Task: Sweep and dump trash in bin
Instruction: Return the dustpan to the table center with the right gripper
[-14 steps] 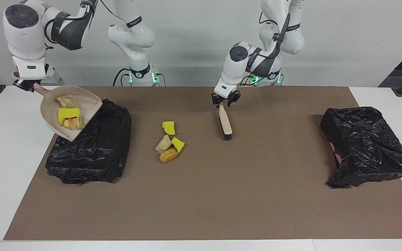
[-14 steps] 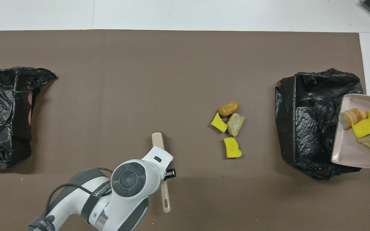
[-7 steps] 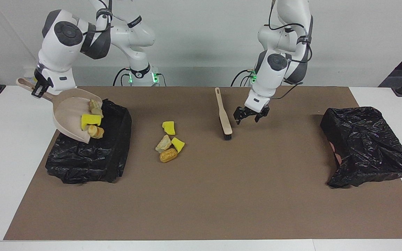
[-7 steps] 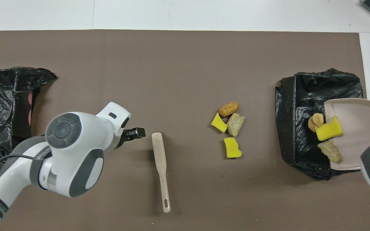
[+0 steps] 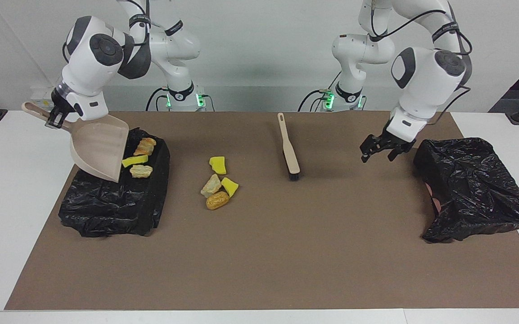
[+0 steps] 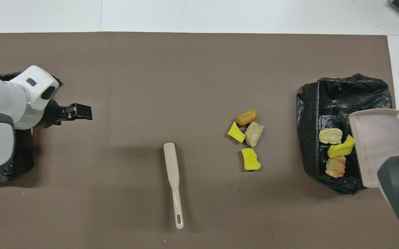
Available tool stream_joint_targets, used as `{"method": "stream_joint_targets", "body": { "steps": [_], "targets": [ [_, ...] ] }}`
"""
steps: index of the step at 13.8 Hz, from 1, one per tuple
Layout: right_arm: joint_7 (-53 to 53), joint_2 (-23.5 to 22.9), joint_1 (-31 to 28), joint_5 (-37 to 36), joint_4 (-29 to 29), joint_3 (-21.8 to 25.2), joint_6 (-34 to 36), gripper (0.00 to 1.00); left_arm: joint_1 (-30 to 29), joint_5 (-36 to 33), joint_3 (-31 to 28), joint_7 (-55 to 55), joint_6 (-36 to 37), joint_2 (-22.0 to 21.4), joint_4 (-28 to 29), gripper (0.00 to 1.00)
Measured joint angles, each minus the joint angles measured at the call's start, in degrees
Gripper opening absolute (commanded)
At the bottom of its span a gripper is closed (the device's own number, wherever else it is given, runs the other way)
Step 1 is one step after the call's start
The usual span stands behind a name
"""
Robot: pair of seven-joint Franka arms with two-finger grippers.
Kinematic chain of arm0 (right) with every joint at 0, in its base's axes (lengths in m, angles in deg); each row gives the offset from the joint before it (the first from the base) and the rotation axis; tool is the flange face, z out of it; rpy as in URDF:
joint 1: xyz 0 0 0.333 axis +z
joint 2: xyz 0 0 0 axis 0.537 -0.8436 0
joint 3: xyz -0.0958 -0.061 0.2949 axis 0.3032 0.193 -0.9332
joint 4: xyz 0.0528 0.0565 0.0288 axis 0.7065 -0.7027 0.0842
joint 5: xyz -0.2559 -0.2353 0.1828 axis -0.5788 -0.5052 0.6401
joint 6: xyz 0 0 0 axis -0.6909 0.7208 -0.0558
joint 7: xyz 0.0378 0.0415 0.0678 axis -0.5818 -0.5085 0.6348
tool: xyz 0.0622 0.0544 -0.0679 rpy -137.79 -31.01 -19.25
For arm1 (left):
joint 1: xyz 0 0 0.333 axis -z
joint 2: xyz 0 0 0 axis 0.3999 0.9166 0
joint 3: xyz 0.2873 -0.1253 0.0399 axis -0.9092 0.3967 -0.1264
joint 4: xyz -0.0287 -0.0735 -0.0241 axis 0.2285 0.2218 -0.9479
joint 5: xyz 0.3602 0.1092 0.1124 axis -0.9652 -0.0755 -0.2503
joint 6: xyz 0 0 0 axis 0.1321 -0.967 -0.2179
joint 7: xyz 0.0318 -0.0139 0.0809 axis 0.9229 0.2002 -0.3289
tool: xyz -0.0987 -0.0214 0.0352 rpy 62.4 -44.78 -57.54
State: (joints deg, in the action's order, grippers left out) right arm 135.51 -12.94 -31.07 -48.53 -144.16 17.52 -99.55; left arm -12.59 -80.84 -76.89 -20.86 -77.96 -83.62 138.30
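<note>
The right hand [image 5: 54, 118] grips the dustpan [image 5: 99, 150] handle, tipped over the bin [image 5: 115, 198] at the right arm's end; three scraps [image 5: 140, 158] have just slid out onto its black liner; four scraps [image 5: 218, 182] remain on the tabletop [image 5: 259, 252]; the left hand [image 5: 381, 148], open and empty, has let go of the brush [image 5: 288, 148] and swung toward the other black bag [image 5: 475, 189]; another sweep looks due.

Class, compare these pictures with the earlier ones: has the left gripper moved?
Yes. The left gripper has left the brush, which lies where it was set down, and now hangs open beside the black bag at the left arm's end of the table.
</note>
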Motion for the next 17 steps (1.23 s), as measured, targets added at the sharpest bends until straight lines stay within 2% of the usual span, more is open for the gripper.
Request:
{"method": "stream_joint_targets", "body": {
  "steps": [3,5,7,10,12,14,15,17],
  "targets": [
    [-3.1,0.8,2.2,0.8,4.8,-1.0,8.6,0.00,-5.5,0.0,0.0,-6.6,5.0,0.1,-3.9,1.00],
    [-12.3,1.4,2.7,6.2,8.1,-4.5,16.3,0.00,-9.2,0.0,-0.2,-9.7,7.0,0.1,-4.7,1.00],
    [-26.0,1.6,3.0,15.4,9.2,-9.3,20.6,0.00,-12.1,0.0,-0.3,-11.0,7.9,0.1,-5.4,1.00],
    [-49.0,1.7,3.5,32.2,9.3,-12.7,20.1,0.00,-12.4,-0.1,0.4,-11.1,11.3,0.4,-9.1,1.00],
    [-64.1,0.7,4.7,39.1,9.8,-15.7,17.8,0.00,-12.0,-1.1,1.5,-11.0,14.8,1.0,-12.9,1.00],
    [-80.3,-3.5,8.9,42.8,11.9,-17.6,14.3,0.00,-11.0,-2.1,2.3,-11.0,17.3,1.2,-15.5,1.00],
    [-87.5,-7.1,11.7,43.4,14.4,-17.8,12.4,0.00,-10.3,-2.3,2.5,-11.0,18.0,1.2,-16.1,1.00],
    [-99.9,-17.1,16.9,44.0,22.7,-17.8,8.0,0.00,-9.2,-2.4,2.7,-11.0,18.9,0.5,-16.5,1.00]
  ]
}}
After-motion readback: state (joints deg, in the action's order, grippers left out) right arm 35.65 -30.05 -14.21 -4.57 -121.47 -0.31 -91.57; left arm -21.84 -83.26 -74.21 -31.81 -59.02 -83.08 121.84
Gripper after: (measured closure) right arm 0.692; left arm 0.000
